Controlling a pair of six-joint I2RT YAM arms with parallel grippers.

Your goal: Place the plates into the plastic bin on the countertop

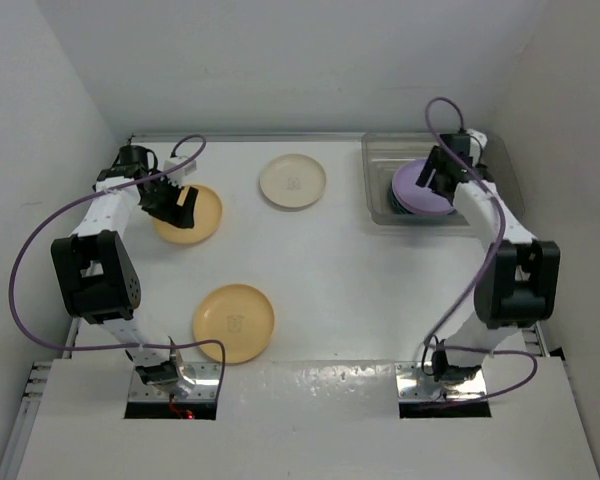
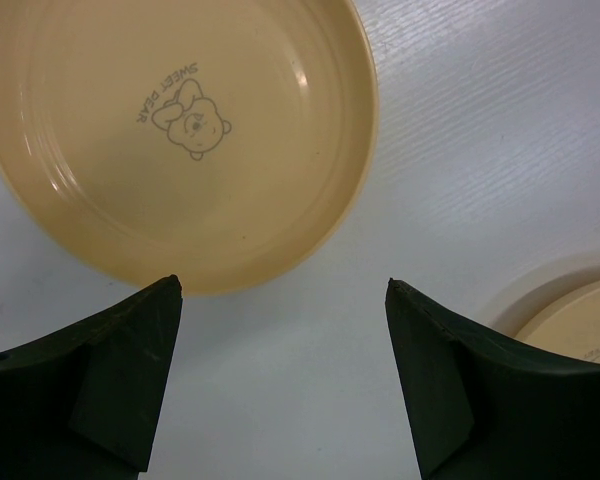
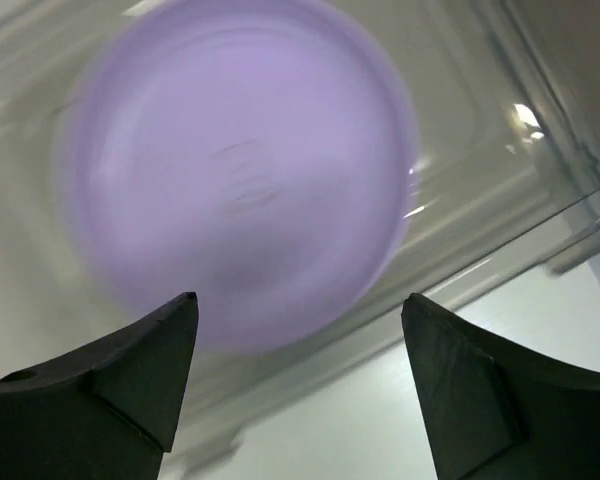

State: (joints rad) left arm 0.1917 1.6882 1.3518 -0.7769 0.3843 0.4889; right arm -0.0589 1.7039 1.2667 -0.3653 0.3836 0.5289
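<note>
Three plates lie on the white countertop [image 1: 350, 290]: a yellow-orange plate [image 1: 202, 222] at the left, a cream plate [image 1: 292, 181] at the back middle, and a second yellow-orange plate [image 1: 233, 322] near the front. My left gripper [image 1: 185, 203] hovers open and empty over the left yellow-orange plate [image 2: 170, 130], its fingertips just off the plate's rim [image 2: 283, 282]. The clear plastic bin [image 1: 378, 180] at the back right holds a stack topped by a lavender plate [image 1: 412, 190], with teal showing beneath. My right gripper [image 1: 435, 178] is open and empty above the lavender plate [image 3: 240, 170], in the right wrist view [image 3: 300, 296].
White walls close in the table on the left, back and right. The bin's inside lies below my right fingertips. The edge of another pale plate [image 2: 570, 310] shows at the lower right of the left wrist view.
</note>
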